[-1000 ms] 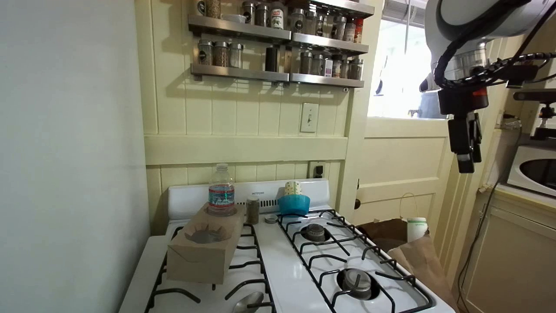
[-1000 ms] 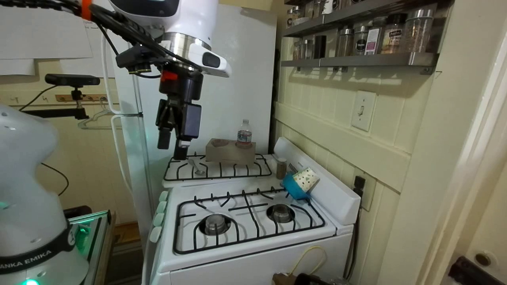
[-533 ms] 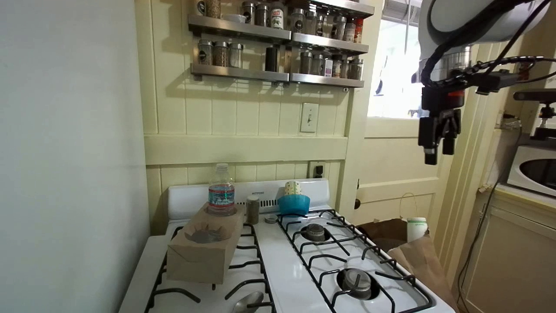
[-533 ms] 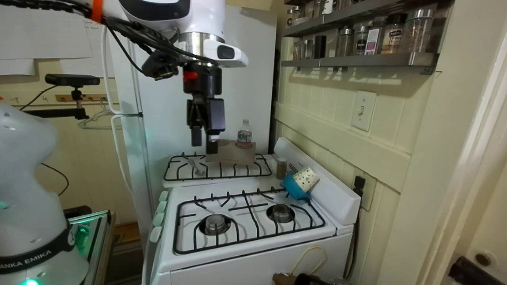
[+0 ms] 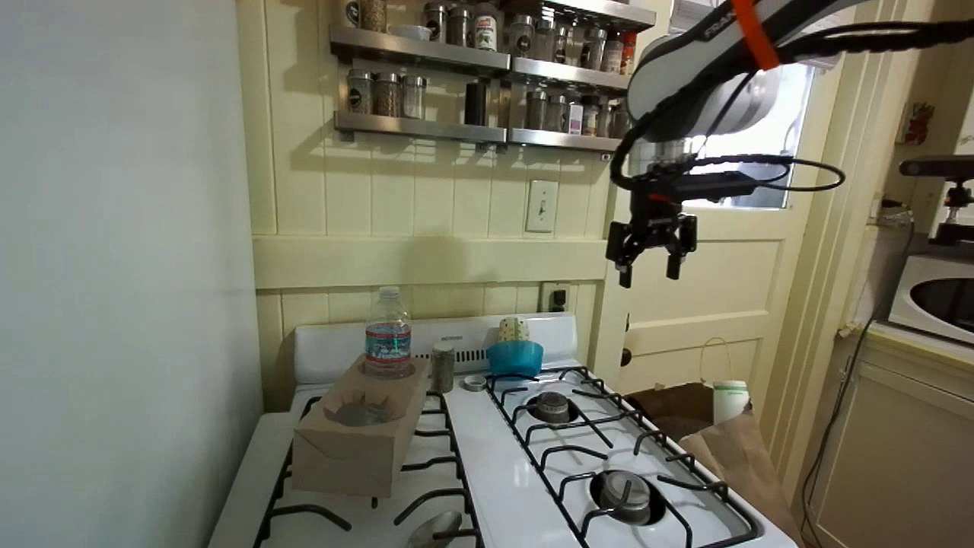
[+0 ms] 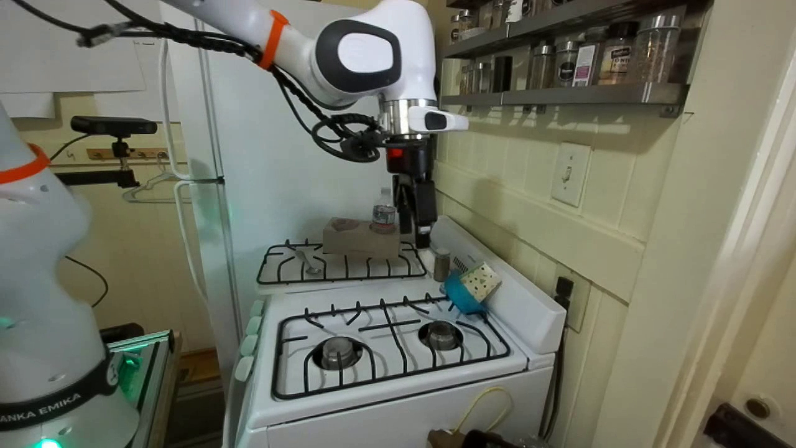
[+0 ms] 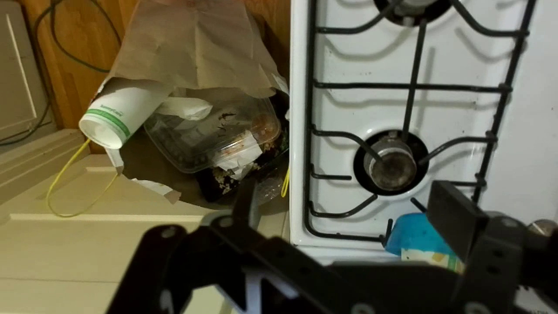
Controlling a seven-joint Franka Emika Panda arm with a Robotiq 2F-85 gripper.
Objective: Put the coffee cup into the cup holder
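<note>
The coffee cup (image 5: 514, 329) is pale cream with small spots. It leans at the back of the stove, its lower end in or behind a blue bowl (image 5: 515, 358). The cup also shows in an exterior view (image 6: 481, 282), tilted against the back panel, and partly in the wrist view (image 7: 429, 256), where my finger covers some of it. The cup holder (image 5: 344, 459) is a brown cardboard carrier on the far burners, also in an exterior view (image 6: 360, 245). Its front round well is empty. My gripper (image 5: 649, 274) is open and empty, high above the stove, apart from the cup.
A clear bottle (image 5: 388, 340) stands in the holder's back well. A spice jar (image 5: 442, 367) stands between holder and bowl. Black grates (image 6: 388, 323) cover the stove. Shelves with jars (image 5: 426, 125) are on the wall. A paper bag of waste (image 7: 200, 48) is beside the stove.
My gripper has moved over the stove toward the back wall, left in one exterior view and right in the other. It has turned, showing both fingers apart. The cup and holder have not moved.
</note>
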